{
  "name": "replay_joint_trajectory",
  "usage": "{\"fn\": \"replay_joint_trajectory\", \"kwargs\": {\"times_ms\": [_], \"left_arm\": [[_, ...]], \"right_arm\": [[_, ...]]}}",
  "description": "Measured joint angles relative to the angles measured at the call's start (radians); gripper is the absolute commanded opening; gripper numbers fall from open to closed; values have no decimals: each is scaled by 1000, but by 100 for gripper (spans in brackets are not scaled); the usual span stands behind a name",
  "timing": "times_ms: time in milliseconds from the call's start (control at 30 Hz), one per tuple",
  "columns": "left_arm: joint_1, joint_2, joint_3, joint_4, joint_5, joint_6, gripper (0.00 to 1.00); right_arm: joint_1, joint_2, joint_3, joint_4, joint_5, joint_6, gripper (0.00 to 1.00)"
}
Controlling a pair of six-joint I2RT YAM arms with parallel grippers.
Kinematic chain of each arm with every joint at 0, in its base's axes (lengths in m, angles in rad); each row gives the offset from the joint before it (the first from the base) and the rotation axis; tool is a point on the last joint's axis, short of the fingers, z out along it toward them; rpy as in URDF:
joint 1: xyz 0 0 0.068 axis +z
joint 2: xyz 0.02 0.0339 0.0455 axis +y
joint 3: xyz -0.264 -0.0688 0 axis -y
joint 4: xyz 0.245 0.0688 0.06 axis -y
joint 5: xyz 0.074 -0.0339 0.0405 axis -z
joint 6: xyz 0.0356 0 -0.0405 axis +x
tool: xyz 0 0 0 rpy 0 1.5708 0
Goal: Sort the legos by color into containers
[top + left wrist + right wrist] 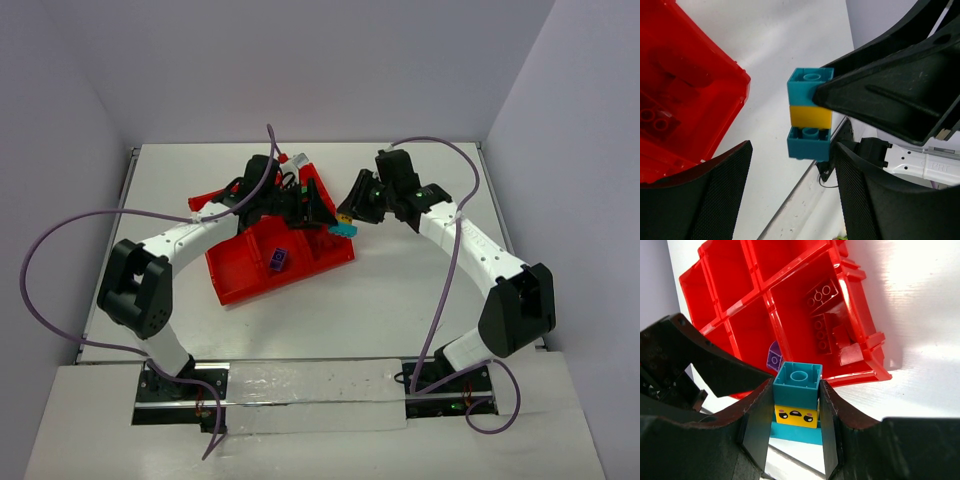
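My right gripper (pixel 796 386) is shut on a small stack of legos (pixel 797 399): a teal brick, a yellow brick with a face (pixel 796 416), and a second teal brick below. The stack (pixel 343 226) hangs just off the right edge of the red tray (pixel 250 278). My left gripper (pixel 792 150) stands open facing the stack (pixel 810 115). The lower teal brick sits just beyond its fingertips, close to the right-hand finger (pixel 860 190). In the containers lie several red legos (pixel 822 300) and a purple one (pixel 774 358).
The tray (pixel 860 375) lies mid-table under my left arm (pixel 190 235), its purple lego (pixel 278 260) in a near compartment. A red plastic piece (pixel 207 197) shows behind the left arm. Grey walls close in the table on three sides.
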Motion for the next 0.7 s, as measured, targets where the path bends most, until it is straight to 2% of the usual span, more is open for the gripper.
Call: {"fn": "replay_joint_trajectory", "kwargs": {"times_ms": [200, 300, 400, 500, 533, 567, 600, 633, 700], "left_arm": [[0, 3, -2, 32, 22, -18, 71], [0, 4, -2, 35, 30, -19, 68], [0, 7, -2, 41, 38, -22, 56], [0, 14, -3, 51, 49, -31, 36], [0, 16, -4, 57, 56, -35, 23], [0, 16, -4, 62, 58, -38, 20], [0, 16, -7, 66, 59, -42, 5], [0, 16, -9, 70, 62, -45, 0], [0, 17, -13, 77, 66, -50, 0]], "right_arm": [[9, 0, 0, 0, -3, 0, 0], [10, 0, 1, 0, -4, 0, 0], [10, 0, 1, 0, -6, 0, 0], [10, 0, 1, 0, -6, 0, 0], [10, 0, 1, -1, -5, -1, 0], [10, 2, 1, -1, -5, -1, 0], [10, 2, 1, -1, -4, -1, 0], [10, 2, 1, -1, -4, -2, 0], [10, 3, 1, -2, -4, -3, 0]]}}
